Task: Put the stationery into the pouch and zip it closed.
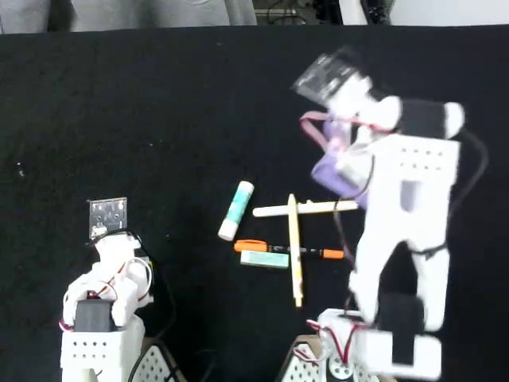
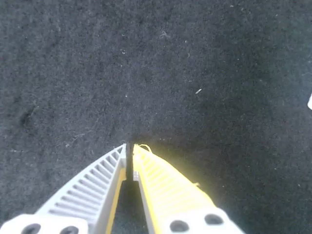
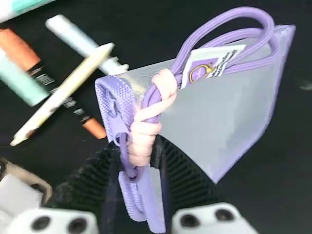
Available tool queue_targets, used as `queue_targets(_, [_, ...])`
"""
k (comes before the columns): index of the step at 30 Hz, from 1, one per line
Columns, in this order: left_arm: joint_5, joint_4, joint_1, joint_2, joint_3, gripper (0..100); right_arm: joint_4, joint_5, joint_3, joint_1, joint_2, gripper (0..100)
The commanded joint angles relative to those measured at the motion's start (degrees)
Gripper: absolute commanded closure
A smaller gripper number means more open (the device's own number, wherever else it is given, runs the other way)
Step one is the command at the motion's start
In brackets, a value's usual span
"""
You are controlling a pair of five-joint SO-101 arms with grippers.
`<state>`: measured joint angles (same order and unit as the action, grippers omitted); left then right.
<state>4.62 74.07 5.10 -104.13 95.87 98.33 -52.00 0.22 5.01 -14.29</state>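
Left gripper [image 2: 129, 152] is clenched on nothing above the black table [image 2: 146, 58]. Stationery [image 1: 295, 247] lies loose at table centre. Beyond it, right gripper [image 3: 140, 163] clamps the purple pouch [image 3: 219, 112] by its strap-end corner. Risk: the pouch swings or slips from this narrow hold. Zip state cannot be made out, and the arm covers much of the pouch from above.

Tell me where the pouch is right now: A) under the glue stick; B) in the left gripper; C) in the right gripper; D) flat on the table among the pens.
C: the right gripper is clamped on the purple pouch near its zipper; the left gripper is shut on nothing.
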Motion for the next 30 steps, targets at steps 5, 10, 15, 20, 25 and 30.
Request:
queue_targets(5, [-0.09,-1.05,-0.57,-0.26,1.45,97,-15.74,0.35,26.95,-1.41,-15.60,98.8])
queue_targets(10, [-0.09,-1.05,-0.57,-0.26,1.45,97,-23.12,0.53,37.41,-1.85,-23.96,98.8])
queue_targets(15, [-0.09,-1.05,-0.57,-0.26,1.45,97,-25.85,0.62,42.51,-1.93,-32.31,98.8])
queue_targets(20, [-0.09,-1.05,-0.57,-0.26,1.45,97,-26.11,3.96,44.35,-1.93,-39.69,98.8])
queue_targets(25, [-0.09,-1.05,-0.57,-0.26,1.45,97,-25.67,6.51,44.70,-5.36,-45.49,98.8])
queue_targets(30, [-0.09,-1.05,-0.57,-0.26,1.45,97,-25.67,11.43,47.25,-12.75,-47.43,98.7])
